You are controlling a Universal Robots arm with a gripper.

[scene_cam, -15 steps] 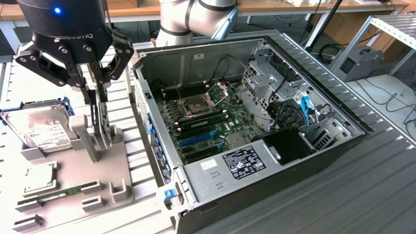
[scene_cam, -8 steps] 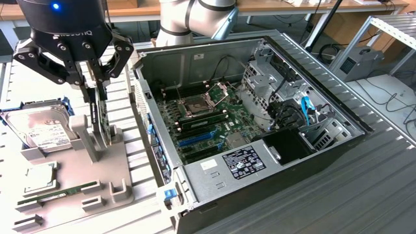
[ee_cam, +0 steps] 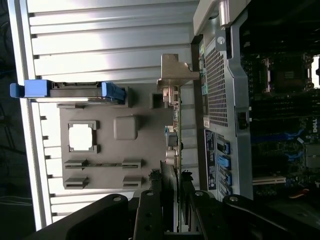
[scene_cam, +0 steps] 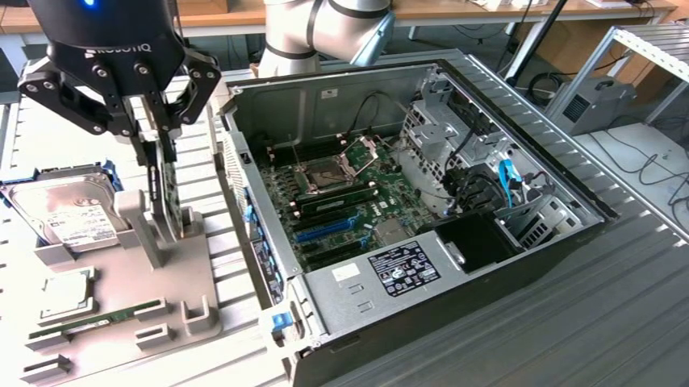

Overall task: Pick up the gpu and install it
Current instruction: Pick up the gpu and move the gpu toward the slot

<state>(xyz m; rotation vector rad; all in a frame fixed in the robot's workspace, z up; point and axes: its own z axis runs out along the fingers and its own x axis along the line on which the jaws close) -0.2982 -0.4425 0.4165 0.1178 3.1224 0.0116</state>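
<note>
The gripper (scene_cam: 151, 133) is hanging over the grey holder (scene_cam: 129, 298) at the exterior view's left. Its jaws are pinching narrow on the top edge of the gpu (scene_cam: 164, 189). The card is standing on edge at the holder's slot, near the hard drive (scene_cam: 64, 214) and apart from the open case (scene_cam: 431, 266) on the worktop (scene_cam: 538, 339). Whether its lower edge is sitting in the slot or hanging just clear is hard to tell.

In the wrist view the gpu (ee_cam: 172, 145) is showing edge-on, running straight out from between the jaws, with its silver bracket (ee_cam: 175, 75) at the far end.

The step in hand is looking like the pick. It is probably calling for a straight upward pull, so the board is not scraping the holder's posts. A grip centred along the card should be helping to stop the bracket end from sagging. A skewed pinch on so thin an edge is risking a twist.
</note>
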